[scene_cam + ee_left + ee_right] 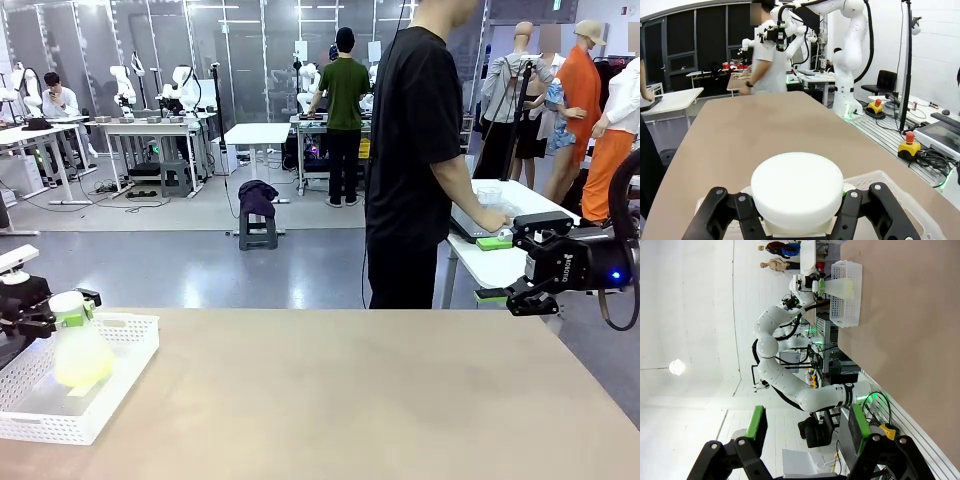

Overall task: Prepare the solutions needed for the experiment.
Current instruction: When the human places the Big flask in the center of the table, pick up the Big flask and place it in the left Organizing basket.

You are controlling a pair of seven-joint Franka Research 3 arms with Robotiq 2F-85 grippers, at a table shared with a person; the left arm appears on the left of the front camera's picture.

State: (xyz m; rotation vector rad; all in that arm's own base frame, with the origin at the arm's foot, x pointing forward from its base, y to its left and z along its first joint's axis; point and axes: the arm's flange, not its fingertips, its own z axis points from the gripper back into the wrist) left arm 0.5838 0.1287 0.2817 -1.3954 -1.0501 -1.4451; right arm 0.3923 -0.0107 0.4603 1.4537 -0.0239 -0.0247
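The left pincer (62,312) is clamped on the neck of the frosted white plastic conical flask (80,352), pale yellow solution (82,372) pooled below it, inside the white perforated basket (120,385). Tilting could spill it. The right pincer (497,268) hangs wide, empty.

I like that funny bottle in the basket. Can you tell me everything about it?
The flask is cone-shaped, frosted whitish plastic, with a round white cap on top. A little pale yellow liquid sits in its wide bottom. It stands upright in the white basket at the table's left end. The left gripper has its jaws shut around its neck, just under the cap.
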